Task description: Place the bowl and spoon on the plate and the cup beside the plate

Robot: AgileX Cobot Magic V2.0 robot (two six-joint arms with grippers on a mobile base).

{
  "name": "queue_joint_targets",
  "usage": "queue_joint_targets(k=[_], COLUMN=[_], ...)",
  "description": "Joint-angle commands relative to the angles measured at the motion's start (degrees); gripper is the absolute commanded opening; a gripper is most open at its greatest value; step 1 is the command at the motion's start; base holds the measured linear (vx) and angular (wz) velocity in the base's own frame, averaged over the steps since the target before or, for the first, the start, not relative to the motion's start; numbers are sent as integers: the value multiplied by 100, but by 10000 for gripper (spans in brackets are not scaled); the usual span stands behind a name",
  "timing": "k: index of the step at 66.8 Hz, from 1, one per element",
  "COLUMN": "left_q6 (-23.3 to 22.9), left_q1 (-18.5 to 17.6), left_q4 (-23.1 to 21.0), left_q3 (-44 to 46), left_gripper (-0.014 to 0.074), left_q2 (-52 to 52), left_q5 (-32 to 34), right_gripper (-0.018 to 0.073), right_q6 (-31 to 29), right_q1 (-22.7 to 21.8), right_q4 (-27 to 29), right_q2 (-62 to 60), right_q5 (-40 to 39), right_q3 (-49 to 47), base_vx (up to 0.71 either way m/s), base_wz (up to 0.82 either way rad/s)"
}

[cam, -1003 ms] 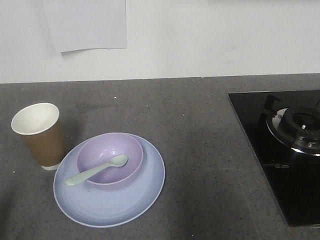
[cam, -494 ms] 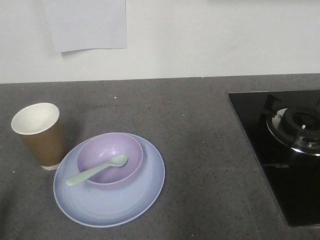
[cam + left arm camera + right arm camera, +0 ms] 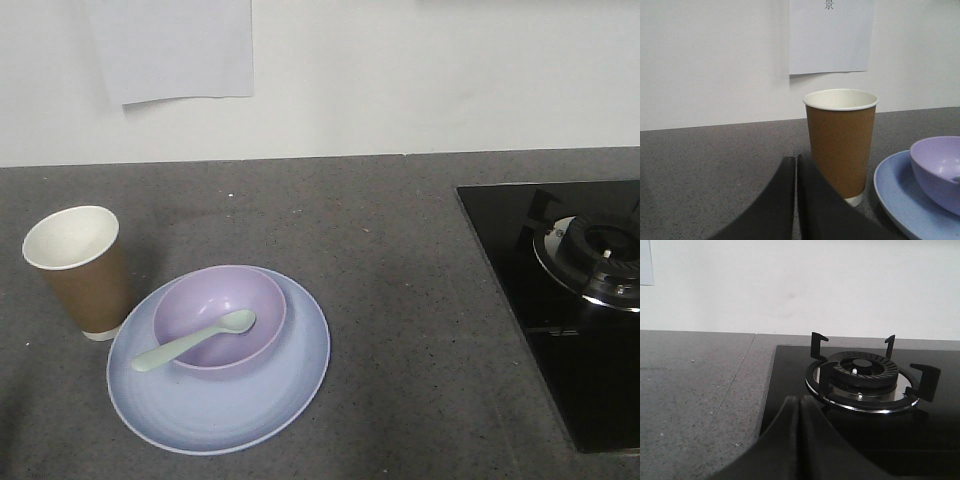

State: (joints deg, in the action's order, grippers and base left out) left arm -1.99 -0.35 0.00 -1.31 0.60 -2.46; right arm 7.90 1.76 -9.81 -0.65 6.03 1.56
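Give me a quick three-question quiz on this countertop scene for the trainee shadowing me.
1. True or false: the spoon lies with its scoop end in the bowl and its handle sticking out over the rim.
2. Where does the cup stand: A) on the plate, B) upright on the counter beside the plate, C) on the gas burner?
3. Fill in: the left gripper has its fingers pressed ____.

Key: 1 true. 2 B. 3 together, and empty; the right gripper looks the same.
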Motion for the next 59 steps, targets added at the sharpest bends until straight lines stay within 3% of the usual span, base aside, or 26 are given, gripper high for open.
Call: queue_joint_targets(k=[1, 12, 59], left_q6=[-54, -54, -54], left_q1=[-38, -38, -38], left_q4=[0, 0, 0], left_q3=[131, 131, 131], left_gripper=[-6, -6, -6], left_q2=[83, 83, 83], left_q5=[433, 433, 433], right_gripper=[-11, -11, -11], right_q6=[-366, -531, -543], right_q1=[-18, -18, -18], right_q4=[304, 578, 573], right_q2=[-52, -52, -47], right_q5=[-516, -567, -497], right_q3=[58, 58, 58], base_vx=[0, 0, 0], base_wz=[0, 0, 0])
